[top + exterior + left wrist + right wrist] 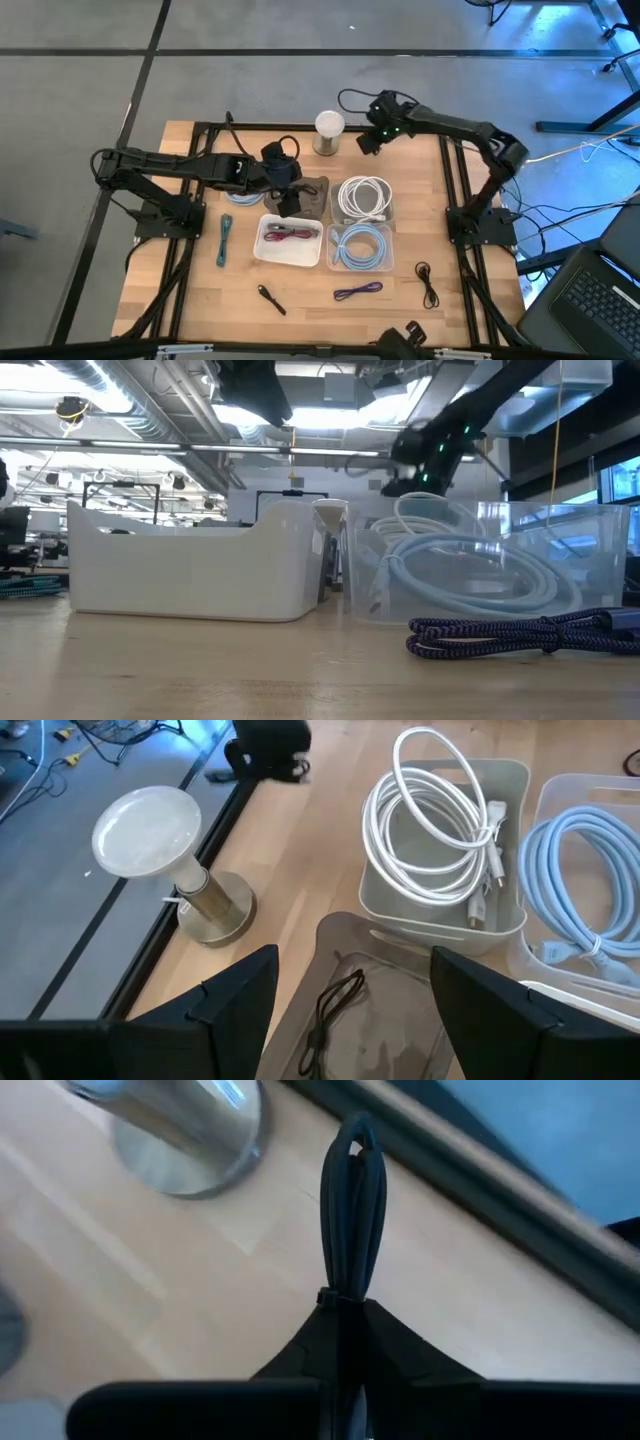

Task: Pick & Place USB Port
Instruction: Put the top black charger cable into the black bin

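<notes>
My right gripper (345, 1305) is shut on a bundled black cable (350, 1200); it hangs above the table's far edge (368, 143), beside a metal stand with a white disc top (329, 130). My left gripper (355, 960) is open and touches nothing. It hovers over a grey translucent bin (400, 935) near the table's middle (290, 195), and a thin black cable (335, 1005) lies on that bin's floor. A coiled white cable (430, 830) lies in a pale bin, and a light blue cable (580, 870) in a clear bin. My right gripper pinches the black cable bundle between its two fingers at one end (344, 1287). The bundle's folded loops (352, 1150) stick out straight beyond the fingertips. It is lifted clear of the table, above the bare wood near the stand's metal base (185, 1140).
A white bin (290, 240) holds red and dark cables. Loose on the wood lie a teal cable (224, 240), a purple braided cable (357, 291) and two small black cables (270, 298) (426, 282). The black frame rails (460, 190) run along the table's sides.
</notes>
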{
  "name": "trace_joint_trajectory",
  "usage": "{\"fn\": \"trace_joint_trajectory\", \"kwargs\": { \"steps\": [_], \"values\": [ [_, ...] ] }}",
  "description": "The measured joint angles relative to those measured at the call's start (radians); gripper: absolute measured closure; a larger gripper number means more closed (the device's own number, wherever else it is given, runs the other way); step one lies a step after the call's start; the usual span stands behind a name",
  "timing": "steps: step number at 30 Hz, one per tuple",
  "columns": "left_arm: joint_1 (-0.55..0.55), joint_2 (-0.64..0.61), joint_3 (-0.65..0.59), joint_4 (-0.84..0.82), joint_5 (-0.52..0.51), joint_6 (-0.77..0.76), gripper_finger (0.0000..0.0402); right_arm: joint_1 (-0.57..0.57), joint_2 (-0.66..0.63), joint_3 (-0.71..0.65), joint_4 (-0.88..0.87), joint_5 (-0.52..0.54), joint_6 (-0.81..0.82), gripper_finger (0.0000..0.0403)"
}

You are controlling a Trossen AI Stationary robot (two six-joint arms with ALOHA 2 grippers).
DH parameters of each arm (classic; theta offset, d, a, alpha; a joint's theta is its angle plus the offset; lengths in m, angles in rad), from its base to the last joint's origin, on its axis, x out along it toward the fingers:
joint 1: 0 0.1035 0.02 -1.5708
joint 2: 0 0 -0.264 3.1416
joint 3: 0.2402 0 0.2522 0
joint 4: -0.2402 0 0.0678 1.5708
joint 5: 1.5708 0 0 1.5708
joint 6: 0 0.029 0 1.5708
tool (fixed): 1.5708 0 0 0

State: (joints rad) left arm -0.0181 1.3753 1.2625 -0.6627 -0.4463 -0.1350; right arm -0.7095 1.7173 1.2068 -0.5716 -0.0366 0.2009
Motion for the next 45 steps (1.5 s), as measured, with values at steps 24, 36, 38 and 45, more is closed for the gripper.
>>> {"fn": "trace_joint_trajectory", "kwargs": {
  "steps": [24,36,38,45],
  "values": [
    [0.0,0.003,0.0,0.219,-0.001,0.102,0.0148,0.469,-0.557,0.002,0.019,0.01,-0.079,0.0381],
    [0.0,0.037,0.0,0.658,0.187,0.315,0.0148,0.785,-0.561,0.002,0.223,0.056,-0.119,0.0381],
    [0.0,0.039,0.0,0.712,0.239,0.331,0.0148,0.814,-0.562,0.003,0.262,0.059,-0.139,0.0381],
    [0.0,0.039,0.0,0.87,0.467,0.323,0.0148,0.858,-0.558,0.003,0.295,0.149,-0.21,0.0381]
  ]
}}
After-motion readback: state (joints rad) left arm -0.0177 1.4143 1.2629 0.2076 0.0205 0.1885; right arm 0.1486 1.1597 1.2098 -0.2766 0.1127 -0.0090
